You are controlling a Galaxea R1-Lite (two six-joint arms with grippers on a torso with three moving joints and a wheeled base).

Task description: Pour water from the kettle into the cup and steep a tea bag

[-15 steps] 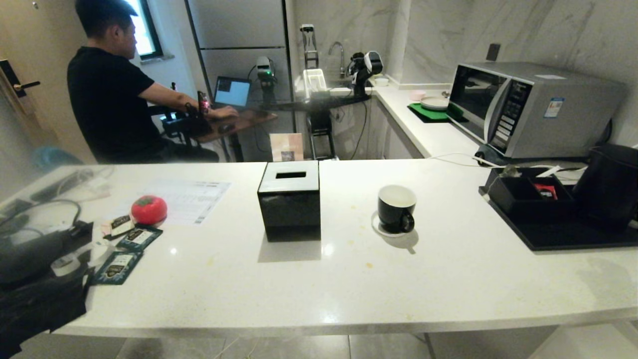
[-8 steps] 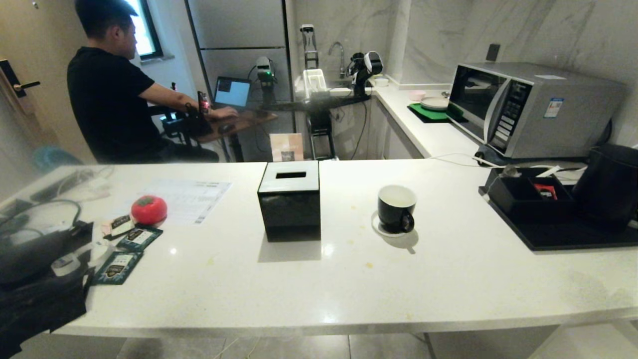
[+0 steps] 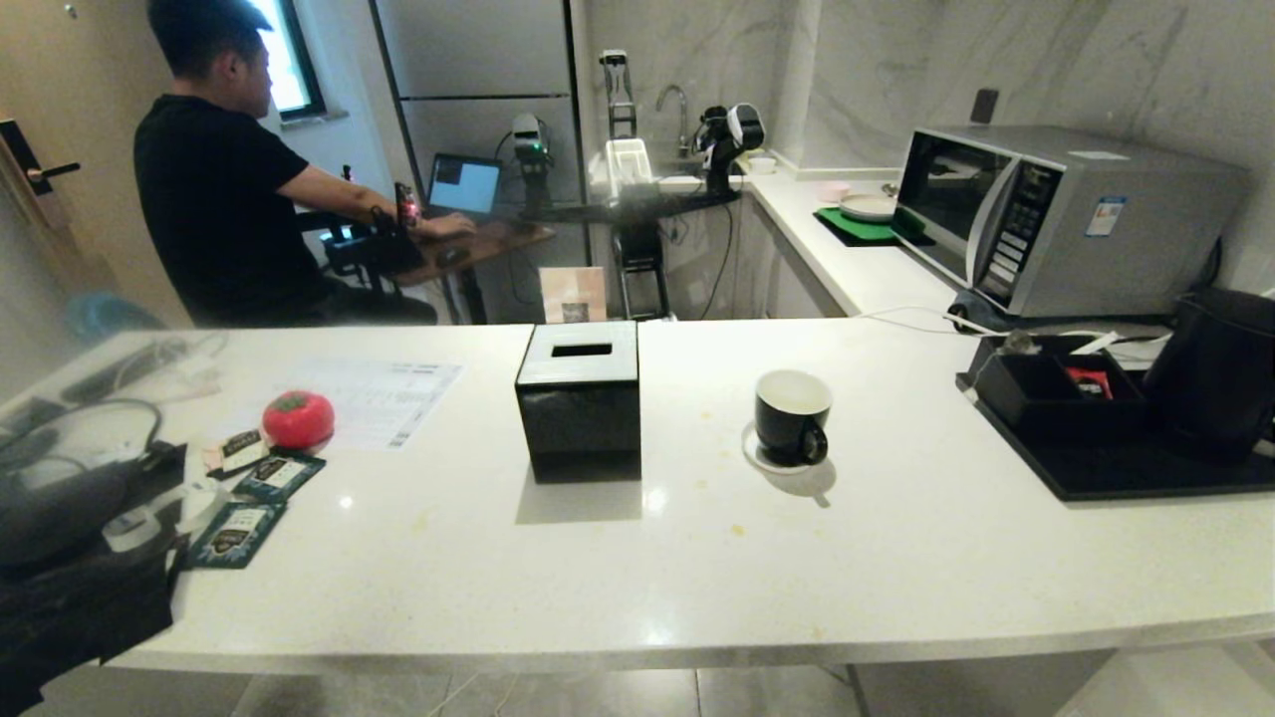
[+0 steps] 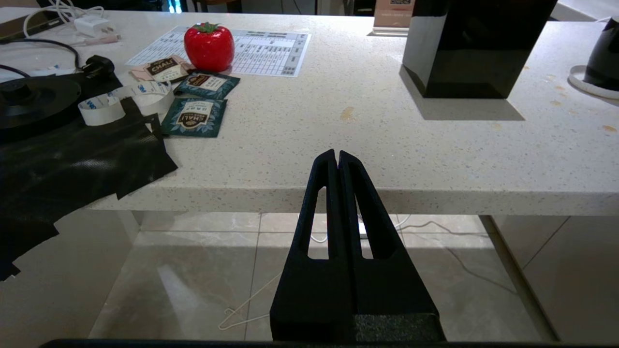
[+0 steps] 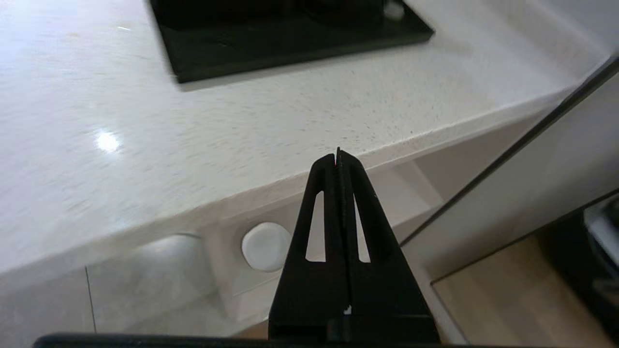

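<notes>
raised above counter edge — right gripper (image 5: 337,153) closed

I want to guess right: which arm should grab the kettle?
Probably the right. The kettle stands on the black tray at the robot's right, and the right end effector faces that tray.
</notes>
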